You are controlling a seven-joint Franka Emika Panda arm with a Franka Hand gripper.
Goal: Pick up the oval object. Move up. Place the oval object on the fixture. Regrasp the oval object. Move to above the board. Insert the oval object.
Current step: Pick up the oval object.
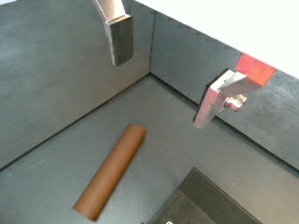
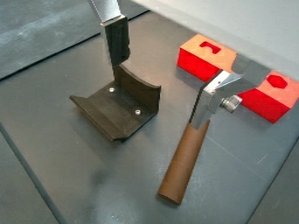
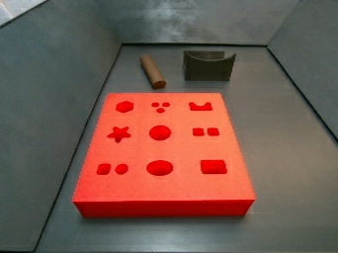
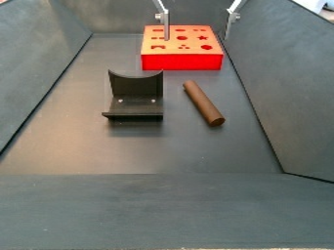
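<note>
1. While the oval object [image 2: 187, 167] lies flat on the dark floor just beside the fixture [image 2: 118, 108], the gripper [image 2: 166, 74] hangs well above both with its jaws spread wide and nothing between the fingers [image 2: 117, 42].
2. In a side view the brown peg [image 4: 202, 102] rests at a slant between the fixture [image 4: 133, 96] and the tray wall, apart from the red board [image 4: 182, 48], which sits further back; only the finger tips show at the top edge there.
3. Judged from this, the first step, picking up the peg, has not yet begun, and every hole in the board [image 3: 162, 146] looks unfilled.
4. A likely risk is rolling: the peg is round and slim, so fingers closing off-centre or across its slanted axis could nudge it away instead of clamping it.
5. Descending too close to the fixture could bring one finger down onto its raised notch wall, since the peg's near end lies close beside that block.
6. A grip taken near one rounded end might let the peg tilt in the pads, which would make seating it in the U-shaped notch harder.
7. In a wrist view the peg [image 1: 111, 170] lies away from the line between the fingers [image 1: 121, 42], so the gripper probably needs shifting before it lowers.
</note>
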